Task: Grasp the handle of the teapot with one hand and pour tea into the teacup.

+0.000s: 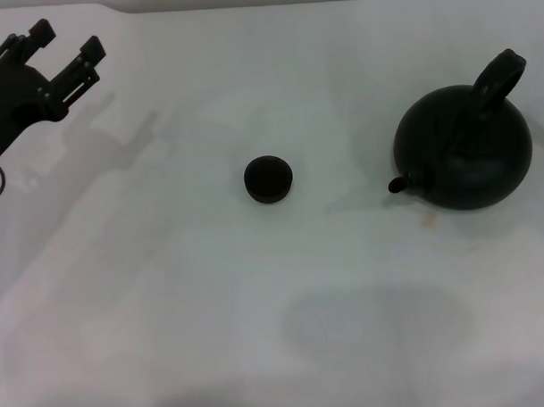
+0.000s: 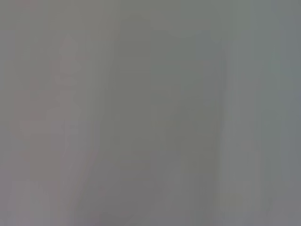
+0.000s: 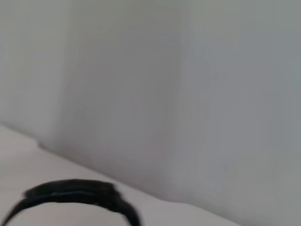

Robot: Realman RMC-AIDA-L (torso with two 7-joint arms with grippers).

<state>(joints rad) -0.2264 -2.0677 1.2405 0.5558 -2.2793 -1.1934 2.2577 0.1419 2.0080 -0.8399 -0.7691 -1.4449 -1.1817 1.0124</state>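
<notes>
Teapot (image 1: 462, 152): right of frame on white tabletop (image 1: 258, 302), spout toward centre, handle (image 1: 497, 78) arched overhead (its top also shows in the right wrist view). Teacup (image 1: 268, 179): centre, well apart from teapot. Left claw (image 1: 68, 57): upper left, fingers spread wide, holding nothing, far from both.

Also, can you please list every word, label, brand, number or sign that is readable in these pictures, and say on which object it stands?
There are none.
Large round matte black teapot: no readable text; the pale patch on the table by its spout is no writing.
Small round dark teacup: no marking.
White table: plain.
Black left tool, raised at the far left: no label visible.
Left wrist view: only a blank grey surface.
Right wrist view: the teapot's black arched handle, no text.
</notes>
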